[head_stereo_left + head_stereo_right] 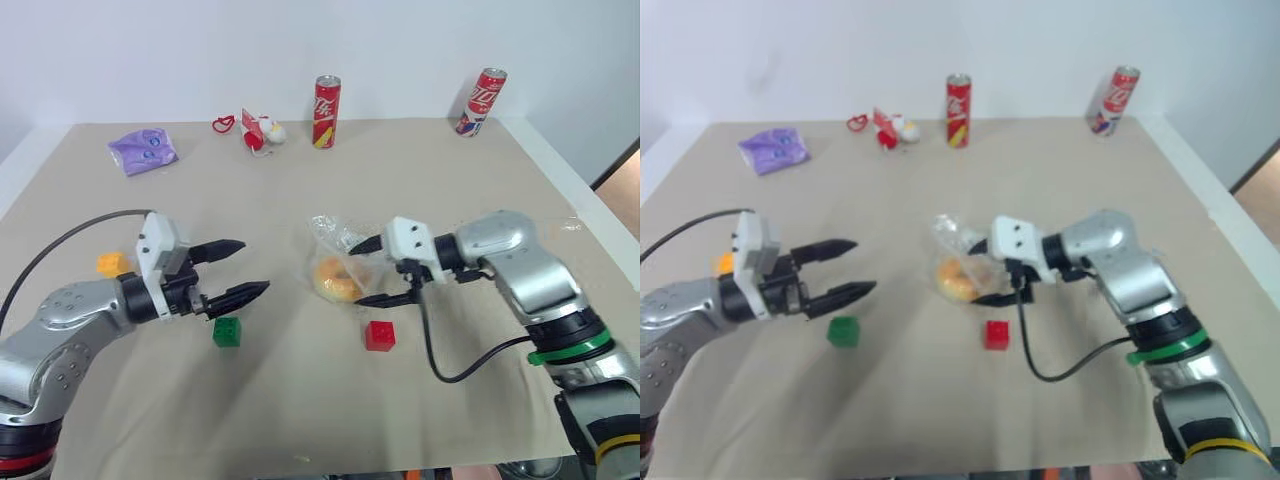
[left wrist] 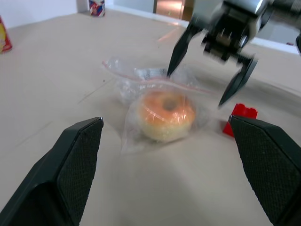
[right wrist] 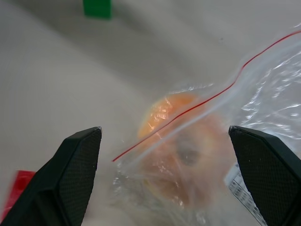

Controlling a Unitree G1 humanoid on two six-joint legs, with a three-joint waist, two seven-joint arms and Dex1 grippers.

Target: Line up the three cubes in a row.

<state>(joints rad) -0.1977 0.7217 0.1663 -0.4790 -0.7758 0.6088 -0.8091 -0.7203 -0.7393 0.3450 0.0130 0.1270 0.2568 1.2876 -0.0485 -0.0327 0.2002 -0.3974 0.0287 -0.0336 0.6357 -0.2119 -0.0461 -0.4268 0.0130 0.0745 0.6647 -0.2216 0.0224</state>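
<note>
Right tool wide open, empty, over bagged doughnut, yellow cube in head views

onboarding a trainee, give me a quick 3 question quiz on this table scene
1. True or false: the small red plastic studded cube touches the small green plastic studded cube.
2. What lies between the right hand's fingers? A) clear plastic bag holding an orange doughnut-like snack B) red soda can
3. Fill in: the small yellow-orange plastic cube sits behind the ___ hand.

Key: 1 false; 2 A; 3 left.
</note>
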